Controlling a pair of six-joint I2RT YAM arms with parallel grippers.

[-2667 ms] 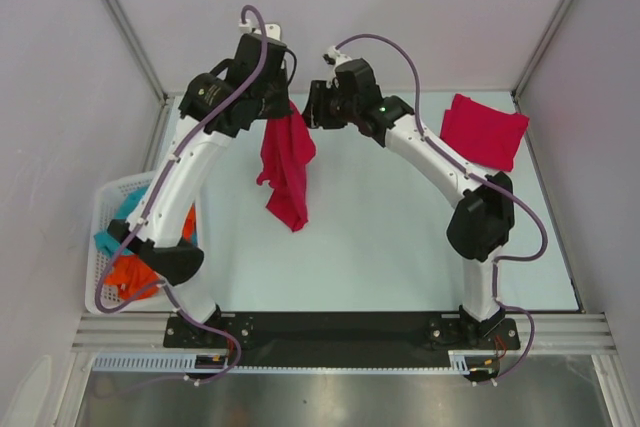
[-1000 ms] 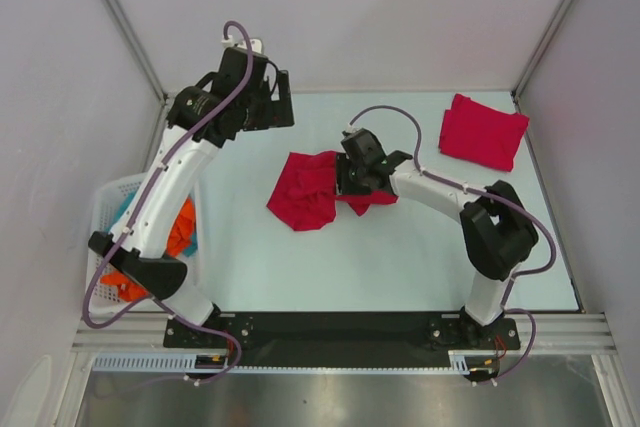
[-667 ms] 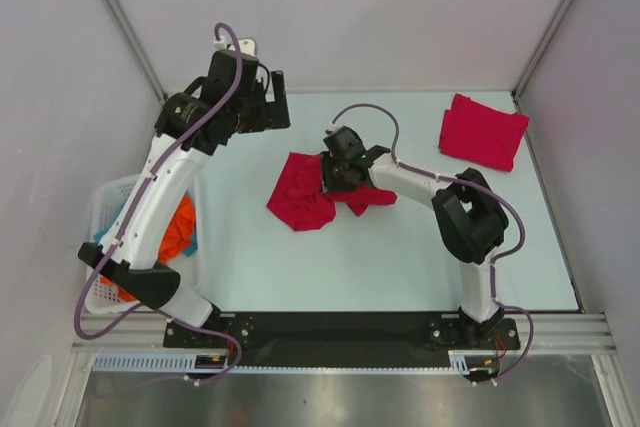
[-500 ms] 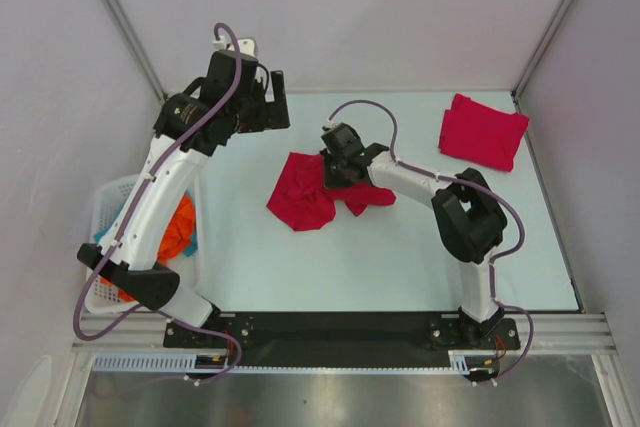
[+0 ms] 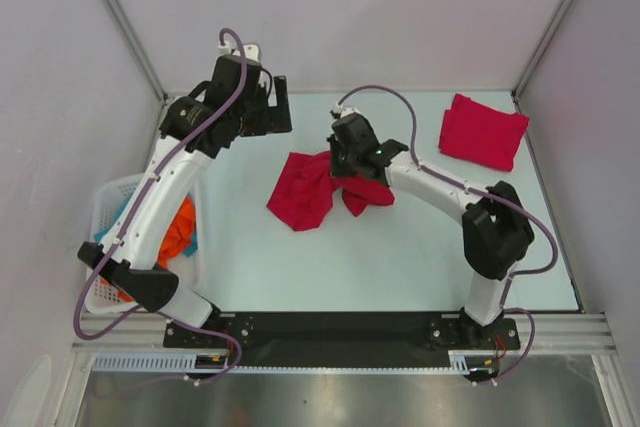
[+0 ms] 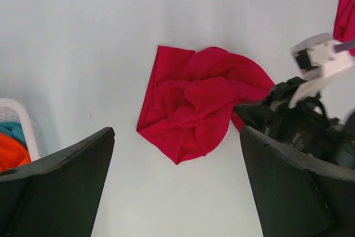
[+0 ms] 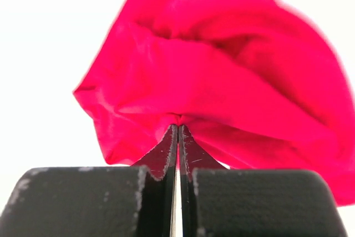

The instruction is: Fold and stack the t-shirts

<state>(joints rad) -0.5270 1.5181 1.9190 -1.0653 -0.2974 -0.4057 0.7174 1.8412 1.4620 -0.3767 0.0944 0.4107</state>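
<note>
A crumpled crimson t-shirt [image 5: 305,189] lies on the table's middle; the same heap lies in the middle of the left wrist view [image 6: 194,104] and fills the right wrist view [image 7: 222,81]. My right gripper [image 7: 178,123] is shut, pinching a fold of this t-shirt at its right side, and in the top view it sits low over the cloth [image 5: 343,160]. High above the table's far left hangs my left gripper [image 5: 272,107], open and holding nothing. A second t-shirt [image 5: 483,131] lies folded at the far right corner.
A white basket [image 5: 103,209] with orange and teal cloth stands off the table's left edge, its corner showing in the left wrist view [image 6: 16,131]. Grey walls close the back and sides.
My right gripper has closed on a fold of the crumpled t-shirt and lifted it slightly. The left gripper, which let the shirt drop earlier, is now open above.
</note>
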